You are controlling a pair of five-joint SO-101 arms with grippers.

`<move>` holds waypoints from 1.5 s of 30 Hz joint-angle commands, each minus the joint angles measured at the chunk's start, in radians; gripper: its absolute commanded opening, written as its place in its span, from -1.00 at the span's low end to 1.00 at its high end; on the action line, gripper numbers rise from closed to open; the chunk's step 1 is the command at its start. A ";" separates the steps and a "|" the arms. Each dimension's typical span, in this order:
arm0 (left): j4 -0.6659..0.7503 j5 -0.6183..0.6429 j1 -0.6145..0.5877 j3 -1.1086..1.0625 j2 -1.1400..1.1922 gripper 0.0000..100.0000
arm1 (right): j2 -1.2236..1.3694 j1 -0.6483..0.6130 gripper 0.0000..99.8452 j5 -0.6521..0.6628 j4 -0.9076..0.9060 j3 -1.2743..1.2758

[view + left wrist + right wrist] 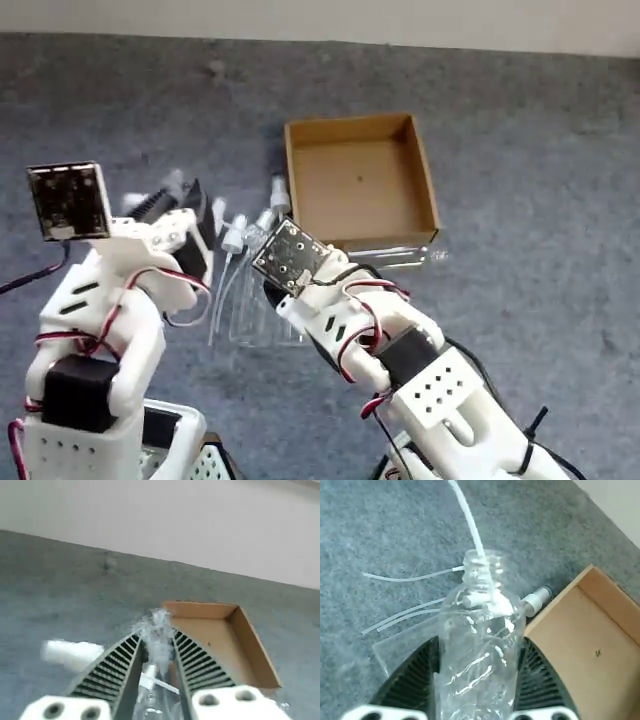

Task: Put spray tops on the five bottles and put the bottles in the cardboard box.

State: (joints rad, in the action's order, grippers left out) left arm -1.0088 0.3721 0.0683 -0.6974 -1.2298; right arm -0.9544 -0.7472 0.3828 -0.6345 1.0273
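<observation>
Right wrist view: right tool (479, 652) clamps bottle (480, 625) mid-body; we judge it light, slick, crushable; left tool (156, 647) pinches spray top (159, 625).

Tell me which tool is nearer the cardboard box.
Right. The right tool holds a bottle beside a corner of the cardboard box; the left tool, gripping a spray top, sits farther away.
</observation>
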 commanded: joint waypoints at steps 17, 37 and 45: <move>0.244 -0.109 -0.595 0.058 0.542 -0.74 | -0.031 0.015 -0.99 -0.011 0.025 -0.008; 0.112 -0.115 -0.358 0.378 1.150 -0.74 | -0.031 0.015 -0.99 -0.011 0.027 -0.008; 0.015 -0.157 -0.254 0.367 1.052 -0.74 | -0.031 0.015 -0.99 -0.011 0.027 -0.008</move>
State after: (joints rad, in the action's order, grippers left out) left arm -0.9720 0.2340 -0.2309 -0.3690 -0.0806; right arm -0.9544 -0.7472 0.3828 -0.6345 1.0273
